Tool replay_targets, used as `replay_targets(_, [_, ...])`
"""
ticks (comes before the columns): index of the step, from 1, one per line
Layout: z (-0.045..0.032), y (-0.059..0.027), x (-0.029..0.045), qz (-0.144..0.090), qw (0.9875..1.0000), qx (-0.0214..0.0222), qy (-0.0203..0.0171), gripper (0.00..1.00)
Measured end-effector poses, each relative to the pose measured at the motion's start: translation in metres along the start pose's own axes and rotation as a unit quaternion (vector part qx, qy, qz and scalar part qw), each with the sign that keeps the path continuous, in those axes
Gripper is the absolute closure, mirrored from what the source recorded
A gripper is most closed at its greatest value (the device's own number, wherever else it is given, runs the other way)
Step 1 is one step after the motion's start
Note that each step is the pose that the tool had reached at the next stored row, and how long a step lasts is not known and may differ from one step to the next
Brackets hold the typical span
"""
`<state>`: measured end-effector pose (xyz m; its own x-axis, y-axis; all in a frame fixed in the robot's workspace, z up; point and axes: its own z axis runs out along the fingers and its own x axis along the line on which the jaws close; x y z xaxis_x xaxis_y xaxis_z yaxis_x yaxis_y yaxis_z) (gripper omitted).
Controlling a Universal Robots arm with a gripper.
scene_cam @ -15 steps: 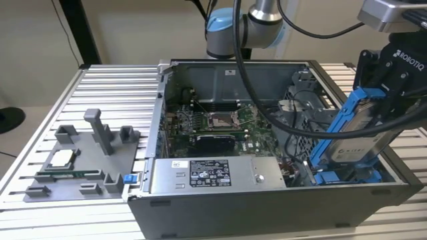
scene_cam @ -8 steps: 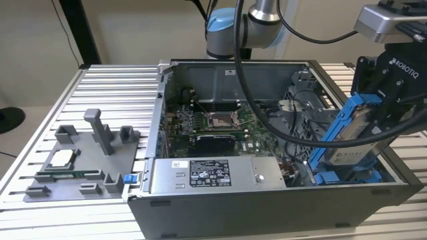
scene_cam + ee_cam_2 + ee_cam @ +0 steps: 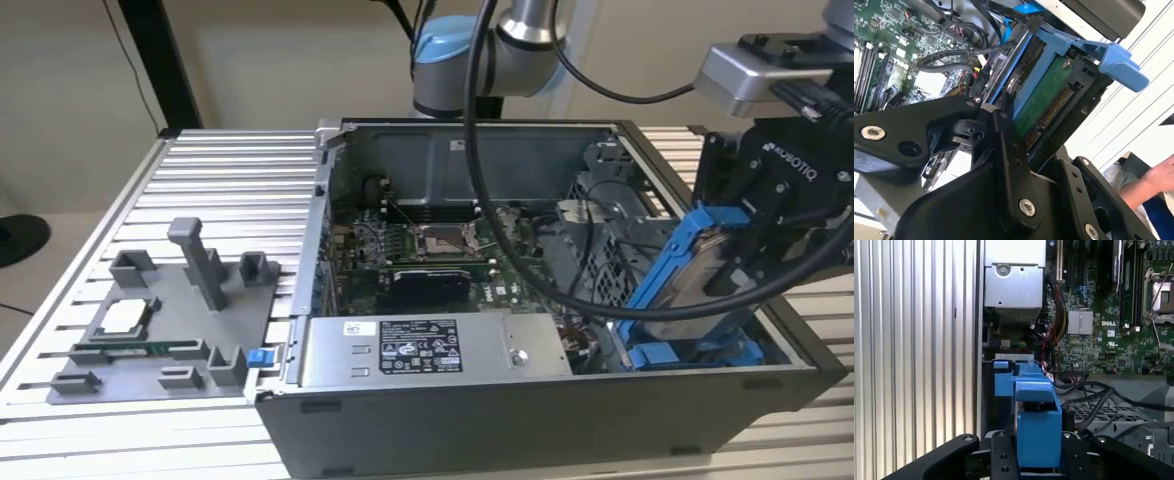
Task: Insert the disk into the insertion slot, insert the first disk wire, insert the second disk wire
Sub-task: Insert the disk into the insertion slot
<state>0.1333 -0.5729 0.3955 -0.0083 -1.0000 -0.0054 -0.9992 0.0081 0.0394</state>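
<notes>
**While the disk hangs over the open case, the hand grips it**

As I stand beside the desk [image 3: 227,170], I see the hand [image 3: 727,275] clenched on the disk [image 3: 687,285], with one black finger on each flat side of it. The disk is tilted. Its upper end leans toward the exterior view's right and its lower end points down into the computer case [image 3: 534,420]. Its blue carrier frames the silver body, and in the second wrist view the green board on the underside of the disk [image 3: 1046,100] faces the camera.

The insertion slot [image 3: 667,352], with its blue rails, lies just below the lower end of the disk, in the near corner of the case at the exterior view's right. I cannot tell whether the disk touches the rails; most of it is above the case wall.

Thick black cables [image 3: 534,270] run across the motherboard [image 3: 427,250] to the arm. A grey metal box [image 3: 414,350] with a sticker sits beside the slot, along the near wall. On the desk, right beside the case, rests a grey tray [image 3: 160,320] with upright posts.

In the first wrist view the carrier of the disk [image 3: 1036,425] stands between the fingers of the hand [image 3: 1038,460].
</notes>
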Motion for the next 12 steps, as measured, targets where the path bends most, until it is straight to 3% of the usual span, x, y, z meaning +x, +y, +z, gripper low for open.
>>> replay_targets(5, [0.009,-0.0004,0.0,0.0,1.0,0.0,-0.0002,1.0])
replay_targets(12, [0.0096,-0.0004,0.0,0.0,1.0,0.0,-0.0002,1.0])
